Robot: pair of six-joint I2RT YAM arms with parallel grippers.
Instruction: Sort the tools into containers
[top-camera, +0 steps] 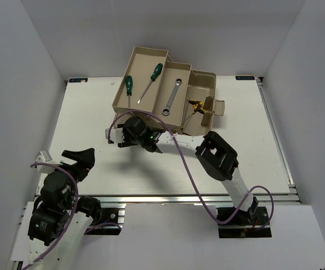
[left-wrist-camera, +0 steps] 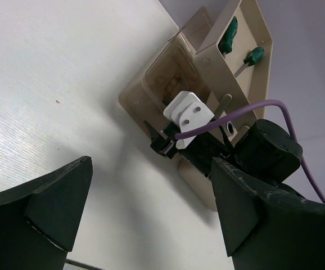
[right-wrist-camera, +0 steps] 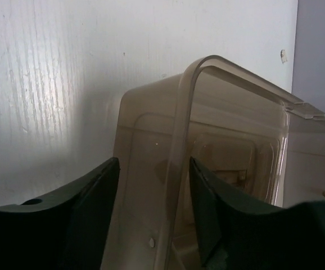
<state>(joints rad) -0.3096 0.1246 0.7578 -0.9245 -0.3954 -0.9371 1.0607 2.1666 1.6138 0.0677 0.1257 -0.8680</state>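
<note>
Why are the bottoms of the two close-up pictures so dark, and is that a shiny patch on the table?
Right wrist view: the dark masses are the right gripper's fingers, close, unlit, soft-edged; glare brightens the table at left. Left wrist view: the left gripper's fingers are dark too, while the toolbox beyond is sharp. Top view: even light, faint shadows.

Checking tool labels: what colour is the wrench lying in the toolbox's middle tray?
The wrench is silver, bare metal; clearest in the top external view.
</note>
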